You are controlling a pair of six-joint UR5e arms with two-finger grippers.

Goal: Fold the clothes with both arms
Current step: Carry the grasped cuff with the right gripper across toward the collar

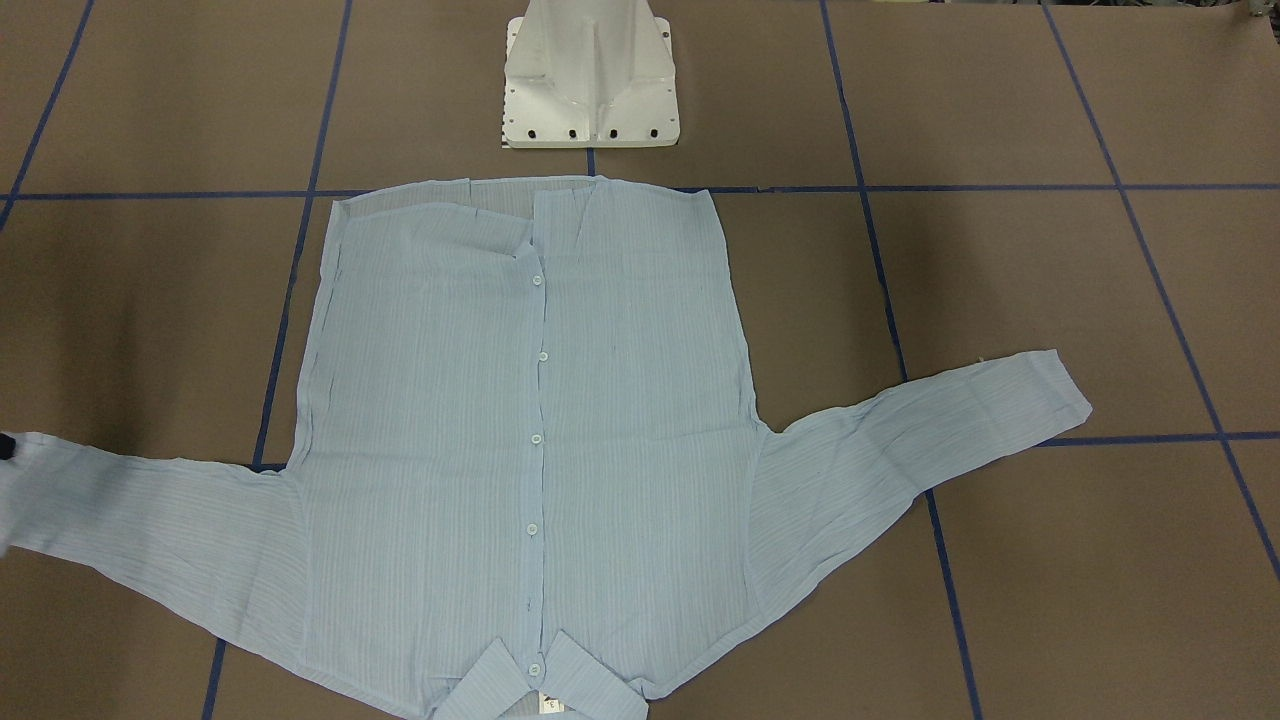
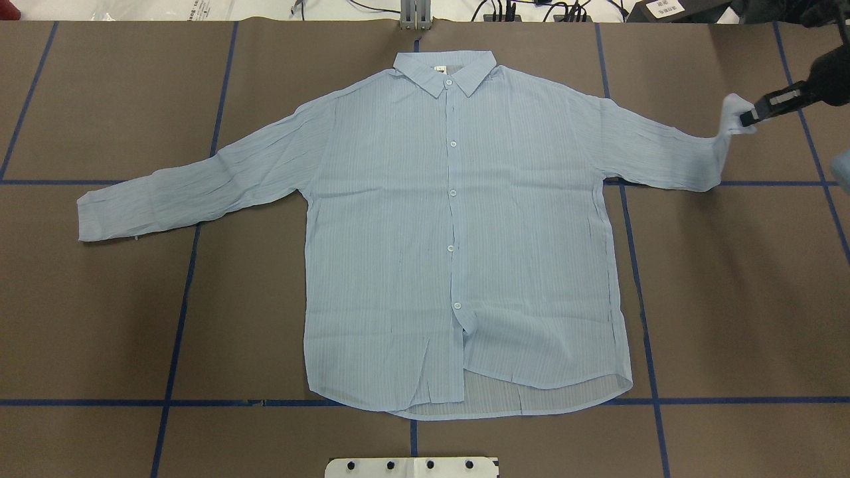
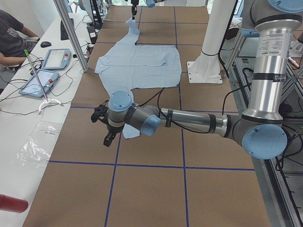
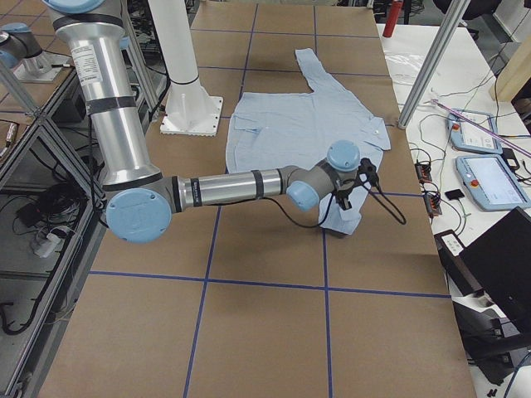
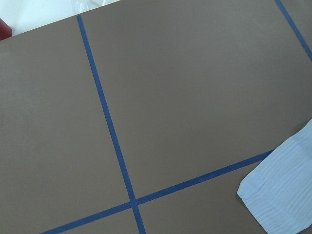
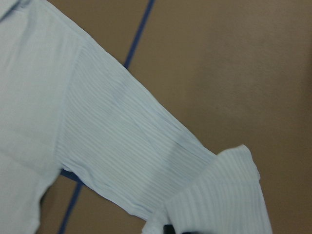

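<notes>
right gripper (image 2: 749,119): upper right of overhead view; jaws clamped on shirt (image 2: 451,252), sleeve end lifted; shirt body flat mid-frame | left gripper (image 3: 107,135): raised, pointing down; cannot tell jaw state

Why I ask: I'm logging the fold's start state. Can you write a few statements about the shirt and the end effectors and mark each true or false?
1. The shirt lies spread flat, button side up. True.
2. Its collar is the part nearest the pedestal base. False: the hem is nearest the base, and the collar is at the far edge.
3. The right end effector holds one sleeve cuff raised off the table. True.
4. The left end effector grips the other cuff. False: that cuff lies flat on the table with nothing holding it.
</notes>
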